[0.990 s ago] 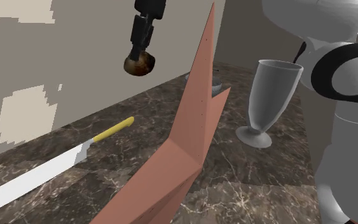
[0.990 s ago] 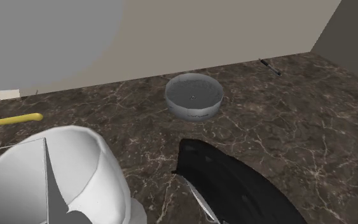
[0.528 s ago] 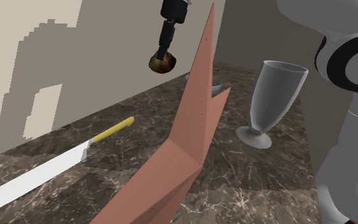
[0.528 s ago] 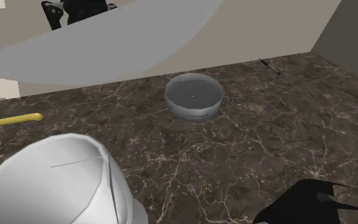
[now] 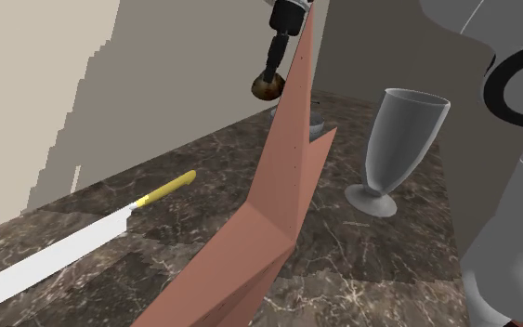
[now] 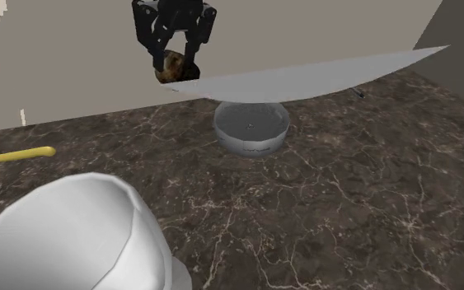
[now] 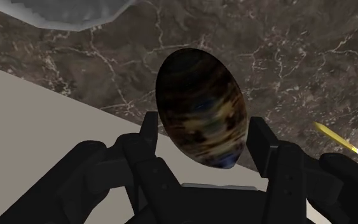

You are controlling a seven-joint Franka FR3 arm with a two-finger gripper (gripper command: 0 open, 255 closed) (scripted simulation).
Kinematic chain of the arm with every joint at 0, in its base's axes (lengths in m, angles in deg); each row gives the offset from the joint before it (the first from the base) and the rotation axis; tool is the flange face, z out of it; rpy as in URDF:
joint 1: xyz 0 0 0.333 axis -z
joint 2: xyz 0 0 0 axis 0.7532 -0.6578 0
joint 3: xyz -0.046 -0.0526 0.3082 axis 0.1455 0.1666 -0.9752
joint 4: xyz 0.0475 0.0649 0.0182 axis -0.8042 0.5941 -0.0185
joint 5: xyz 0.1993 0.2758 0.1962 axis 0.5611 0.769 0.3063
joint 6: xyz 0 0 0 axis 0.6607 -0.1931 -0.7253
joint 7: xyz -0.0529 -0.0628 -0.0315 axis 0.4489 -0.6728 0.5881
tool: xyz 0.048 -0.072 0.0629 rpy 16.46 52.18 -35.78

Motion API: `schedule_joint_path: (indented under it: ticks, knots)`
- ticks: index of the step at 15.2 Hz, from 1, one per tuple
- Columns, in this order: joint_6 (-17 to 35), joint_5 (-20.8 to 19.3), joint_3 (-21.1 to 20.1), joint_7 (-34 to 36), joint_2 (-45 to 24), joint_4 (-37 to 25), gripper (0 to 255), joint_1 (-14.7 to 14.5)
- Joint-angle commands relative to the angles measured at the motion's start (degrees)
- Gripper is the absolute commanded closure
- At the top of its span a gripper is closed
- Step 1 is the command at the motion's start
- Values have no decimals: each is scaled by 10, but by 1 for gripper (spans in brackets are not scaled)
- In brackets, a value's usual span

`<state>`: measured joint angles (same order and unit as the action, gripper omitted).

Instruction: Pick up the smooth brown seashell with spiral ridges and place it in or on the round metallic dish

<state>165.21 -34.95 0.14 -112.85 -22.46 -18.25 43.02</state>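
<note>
A mottled brown seashell [image 7: 201, 105] is clasped between the fingers of my black gripper [image 7: 203, 130], high above the dark marble counter [image 6: 345, 189]. In the second exterior view the gripper [image 6: 172, 67] hangs with the seashell [image 6: 171, 66] up and to the left of the round grey metallic dish [image 6: 224, 125], which stands near the wall. The dish [image 7: 63, 13] lies beyond the shell in the wrist view. From the shoulder view the gripper [image 5: 270, 82] and seashell [image 5: 268, 87] are partly cut off by a pink angular shape.
A tall pink angular shape [image 5: 268, 214] blocks the middle of the shoulder view. A clear stemmed glass [image 5: 394, 139] stands at its right. A yellow-handled knife [image 5: 83, 237] lies on the left. A beige wall backs the counter. My white arm [image 6: 73, 239] crowds the second exterior view.
The gripper, still clasping the seashell, has travelled to the shoulder view's right toward the pink shape. It has come into the second exterior view near the dish.
</note>
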Motion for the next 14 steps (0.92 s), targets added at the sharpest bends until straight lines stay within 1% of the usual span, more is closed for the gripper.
schedule_joint_path:
  ticks: [1, 6, 11, 14]
  knots:
    - [-9, 4, 11, -26, 3, 2, 255, 17]
    - [-39, 13, 38, -89, -6, -18, 255, 61]
    - [-75, 21, 63, -146, -33, -63, 255, 104]
    - [-42, 17, 63, -155, -12, -8, 255, 101]
